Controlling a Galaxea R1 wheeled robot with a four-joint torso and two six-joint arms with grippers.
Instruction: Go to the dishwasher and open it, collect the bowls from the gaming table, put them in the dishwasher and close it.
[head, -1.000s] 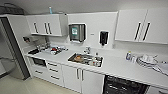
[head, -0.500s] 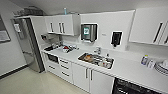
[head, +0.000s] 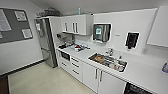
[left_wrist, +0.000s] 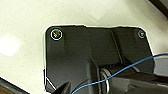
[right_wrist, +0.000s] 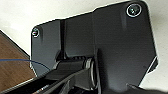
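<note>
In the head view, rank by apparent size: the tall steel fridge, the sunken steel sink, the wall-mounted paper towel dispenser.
1. Tall stainless-steel fridge, clearly largest, though it stands farthest away.
2. Sunken stainless-steel sink in the white counter.
3. Wall-mounted dark paper towel dispenser, close to the sink in apparent size; that ranking is unsure.

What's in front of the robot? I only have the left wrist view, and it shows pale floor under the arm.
Observer: The head view shows a kitchenette, with a long white counter that has a steel sink set into it.
Operator: Any sign of the dishwasher?
Observer: Probably. Something dark shows under the counter at the head view's lower right edge, likely the dishwasher, but too little of it is in view to tell whether it is open.
Operator: And what's at the counter's other end?
Observer: A tall steel refrigerator stands there, against the left wall.
</note>
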